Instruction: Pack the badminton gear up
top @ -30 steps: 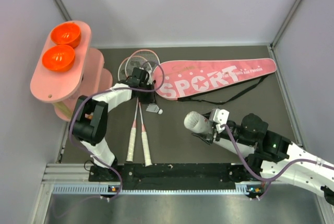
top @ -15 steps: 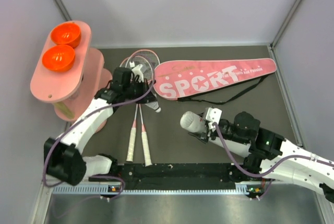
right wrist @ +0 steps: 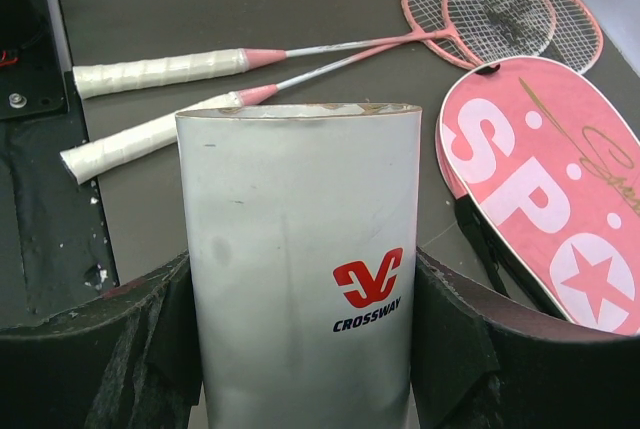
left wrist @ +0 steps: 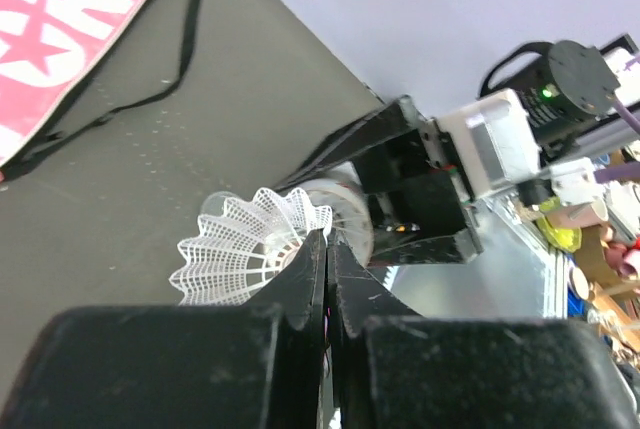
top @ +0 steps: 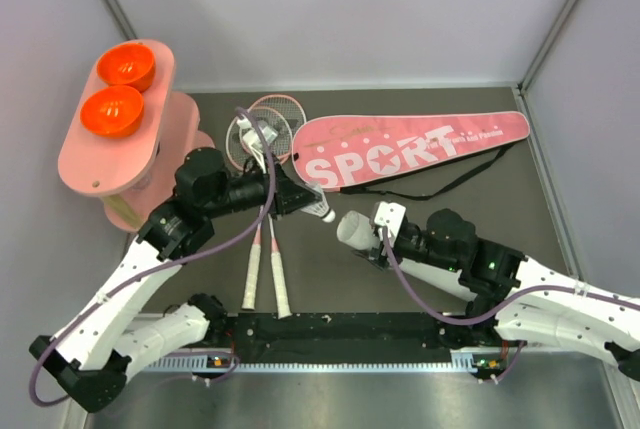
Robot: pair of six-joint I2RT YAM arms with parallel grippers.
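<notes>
A: White shuttlecock [top: 319,212] is off the mat now. 1 s ago it lay by the racket shafts. Left gripper [top: 300,201] pinches it tight and has carried it twd the tube
B: And right gripper [top: 384,239]?
A: It grasps the white cardboard tube [top: 354,230] round the body and also came closer. The mouth is just beside the shuttlecock, which is not inside yet
B: So loading is next, I think. How does it look?
A: Netted skirt, open and whole. Rackets [top: 266,249] and pink "SPORT" bag [top: 420,147] lie on the mat, unpacked
</notes>
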